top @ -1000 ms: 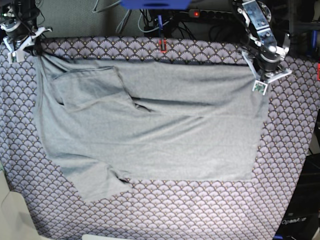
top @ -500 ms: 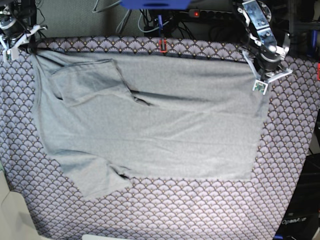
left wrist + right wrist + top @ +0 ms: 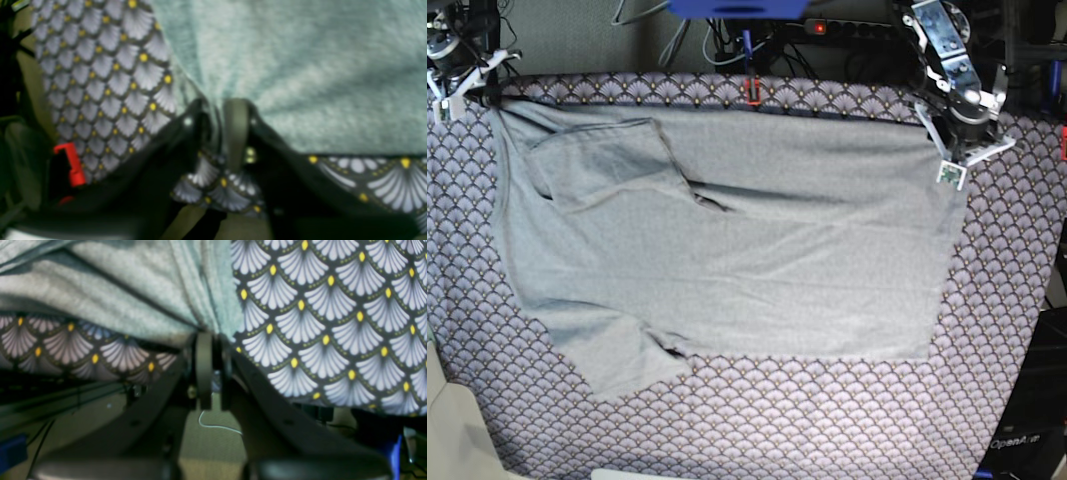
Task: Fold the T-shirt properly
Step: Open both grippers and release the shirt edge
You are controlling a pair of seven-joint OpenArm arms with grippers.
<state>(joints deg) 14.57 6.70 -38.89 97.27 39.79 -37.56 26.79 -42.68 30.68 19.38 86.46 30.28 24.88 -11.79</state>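
We are seeing the T-shirt [image 3: 727, 250] lying spread on the tablecloth [image 3: 827, 420], one sleeve nearest to us and the other folded over the body. At the far edge our right gripper [image 3: 208, 335] is pinching its corner with the jaws closed (probably to keep the cloth stretched flat). Our left gripper [image 3: 218, 106] is standing at the opposite far corner, jaws slightly parted; whether cloth is held, we cannot tell.

Grey T-shirt [image 3: 757, 240], spread flat, sleeve folded
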